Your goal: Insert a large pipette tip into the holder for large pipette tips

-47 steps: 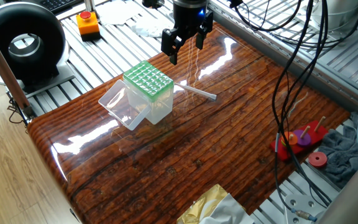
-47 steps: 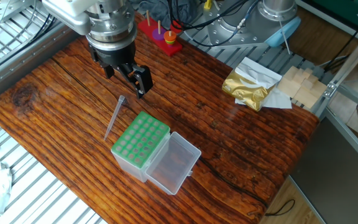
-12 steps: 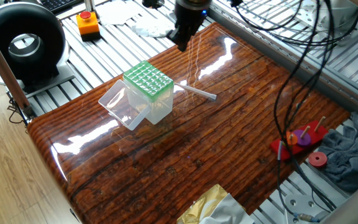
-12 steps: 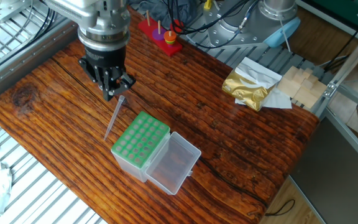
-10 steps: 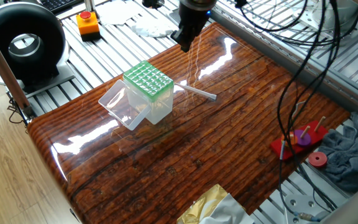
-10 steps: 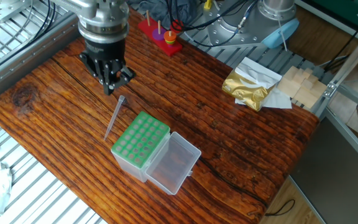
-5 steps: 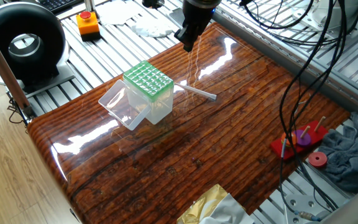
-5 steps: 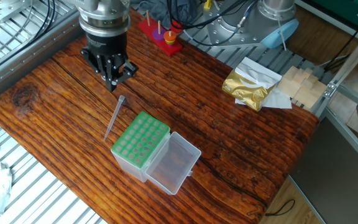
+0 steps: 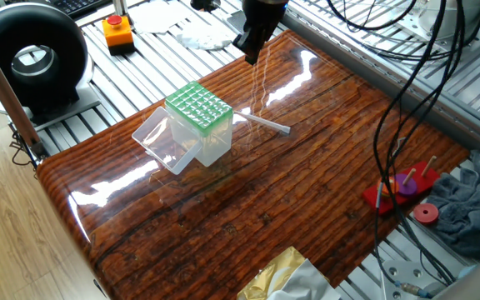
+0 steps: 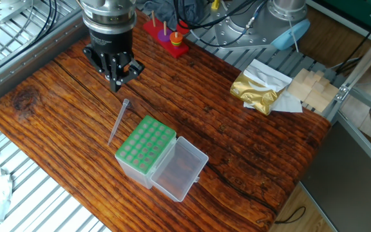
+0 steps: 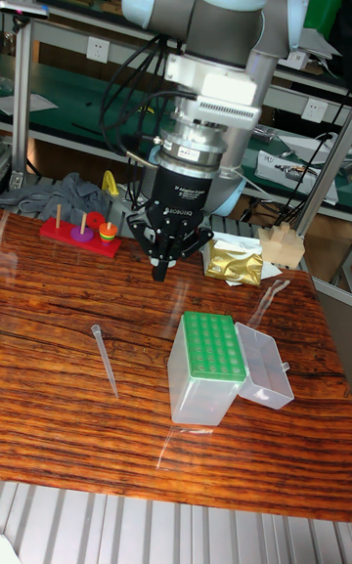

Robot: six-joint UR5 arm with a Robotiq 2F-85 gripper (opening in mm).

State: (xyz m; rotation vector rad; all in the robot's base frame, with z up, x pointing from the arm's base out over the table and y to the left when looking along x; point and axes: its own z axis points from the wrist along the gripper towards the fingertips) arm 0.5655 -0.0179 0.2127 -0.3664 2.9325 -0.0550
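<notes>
In one fixed view, the large pipette tip (image 9: 263, 122) is seen lying flat on the table (image 9: 307, 192) beside the holder for large pipette tips (image 9: 198, 118), so insertion is judged not yet begun. In the other fixed view, the gripper (image 10: 116, 82) is held above the tip's wide end, fingers (image 10: 116, 80) pressed together, empty. In the tall fixed view, the tip is found below-left of the fingers, apart.

The only lettering that shows is a small line of white print on the black collar of the gripper (image 11: 162, 269) in the tall fixed view; it reads as the brand name ROBOTIQ. No readable text, number or sign shows in either of the 2 other fixed views.
</notes>
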